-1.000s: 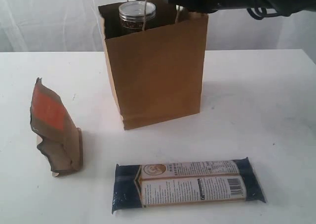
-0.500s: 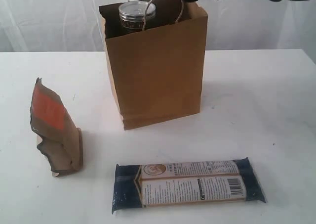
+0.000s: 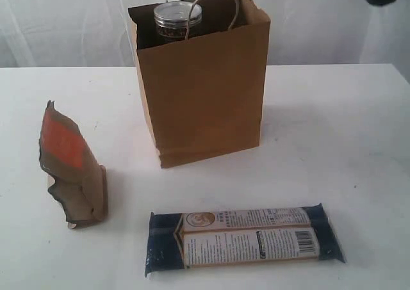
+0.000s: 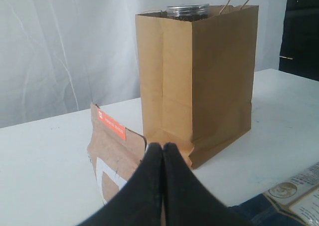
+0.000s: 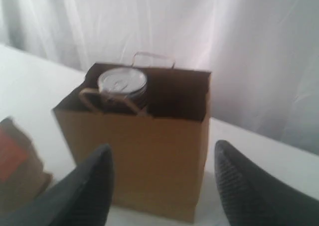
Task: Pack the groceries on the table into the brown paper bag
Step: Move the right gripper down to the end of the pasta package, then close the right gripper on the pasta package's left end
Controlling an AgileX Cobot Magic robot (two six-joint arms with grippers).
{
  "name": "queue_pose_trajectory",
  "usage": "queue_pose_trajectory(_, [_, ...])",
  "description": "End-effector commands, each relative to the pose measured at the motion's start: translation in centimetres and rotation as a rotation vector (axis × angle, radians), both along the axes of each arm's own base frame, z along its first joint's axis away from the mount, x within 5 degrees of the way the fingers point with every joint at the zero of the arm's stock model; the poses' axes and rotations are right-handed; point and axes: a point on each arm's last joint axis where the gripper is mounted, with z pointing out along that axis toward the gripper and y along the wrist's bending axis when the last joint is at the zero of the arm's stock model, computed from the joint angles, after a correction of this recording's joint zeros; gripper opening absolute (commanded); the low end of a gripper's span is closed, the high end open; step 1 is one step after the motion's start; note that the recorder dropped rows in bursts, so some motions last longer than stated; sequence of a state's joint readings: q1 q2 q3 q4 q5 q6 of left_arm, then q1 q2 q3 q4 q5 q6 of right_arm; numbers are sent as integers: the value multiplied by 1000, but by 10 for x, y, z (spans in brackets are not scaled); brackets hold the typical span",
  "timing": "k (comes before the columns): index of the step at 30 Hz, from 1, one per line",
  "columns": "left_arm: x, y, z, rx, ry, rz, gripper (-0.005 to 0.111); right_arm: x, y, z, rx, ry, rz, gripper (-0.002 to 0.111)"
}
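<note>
Two groceries out: orange-brown pouch (image 3: 70, 168) left of brown paper bag (image 3: 205, 104); long navy packet (image 3: 243, 239) before it, apart.
Bag mouth: open; clear jar (image 3: 177, 18) inside.
Left fingers (image 4: 149, 171): pressed together, empty.
Right fingers (image 5: 94, 181): wide, empty.

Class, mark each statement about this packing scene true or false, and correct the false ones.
1. The jar sits inside the brown paper bag. True.
2. The long navy packet lies inside the bag. False: it lies on the table, in front of the bag.
3. The left pincer is shut. True.
4. The right pincer grips the orange-brown pouch. False: it is open and empty; the pouch is on the table.
</note>
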State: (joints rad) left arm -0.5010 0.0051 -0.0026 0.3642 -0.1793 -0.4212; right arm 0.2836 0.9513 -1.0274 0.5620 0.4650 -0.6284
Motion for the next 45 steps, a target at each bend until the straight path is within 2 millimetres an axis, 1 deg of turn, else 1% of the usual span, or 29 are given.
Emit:
queue_pose_trajectory(1, [0,0,0,0,-13,-2,0,-17,4,-17,-83,182,117,55])
queue_pose_trajectory(4, [0,0,0,0,-13,-2,0,-18,7,-34,-123,306,175,55])
queue_pose_trajectory(6, [0,0,0,0,-13,-2,0,-20,15,-41,-136,339,224,55])
queue_pose_trajectory(7, [0,0,0,0,-13,-2,0,-23,24,-45,-148,354,293,55])
queue_pose_trajectory(9, [0,0,0,0,-13,-2,0,-29,35,-48,-176,365,375,55])
queue_pose_trajectory(12, [0,0,0,2,-14,-2,0,-28,45,-56,-277,347,449,56])
queue_pose_trajectory(14, [0,0,0,2,-14,-2,0,-21,52,-73,-408,399,494,59])
queue_pose_trajectory(16, [0,0,0,2,-14,-2,0,-17,61,-86,-496,432,554,61])
queue_pose_trajectory(20, [0,0,0,2,-14,-2,0,-18,86,-118,-661,413,755,64])
queue_pose_trajectory(21, [0,0,0,2,-14,-2,0,-19,98,-134,-704,417,807,68])
queue_pose_trajectory(22, [0,0,0,2,-14,-2,0,-19,103,-142,-740,413,830,70])
queue_pose_trajectory(23, [0,0,0,2,-14,-2,0,-19,113,-156,-810,388,877,74])
queue_pose_trajectory(24, [0,0,0,2,-14,-2,0,-18,120,-162,-831,369,888,75])
queue_pose_trajectory(25, [0,0,0,2,-14,-2,0,-17,132,-171,-857,334,900,76])
queue_pose_trajectory(26, [0,0,0,2,-14,-2,0,-16,139,-177,-859,320,904,76])
queue_pose_trajectory(27, [0,0,0,2,-14,-2,0,-16,150,-187,-866,305,912,76])
queue_pose_trajectory(28, [0,0,0,2,-14,-2,0,-15,155,-193,-869,300,913,76])
queue_pose_trajectory(30, [0,0,0,2,-14,-2,0,-8,170,-217,-867,325,887,76])
queue_pose_trajectory(34, [0,0,0,2,-14,-2,0,2,183,-233,-856,410,850,76])
queue_pose_trajectory(37, [0,0,0,2,-14,-2,0,18,199,-240,-903,383,859,78])
queue_pose_trajectory(41, [0,0,0,1,-15,-2,0,27,202,-246,-978,347,854,80])
queue_pose_trajectory(45, [0,0,0,1,-15,-2,0,29,203,-252,-996,344,855,87])
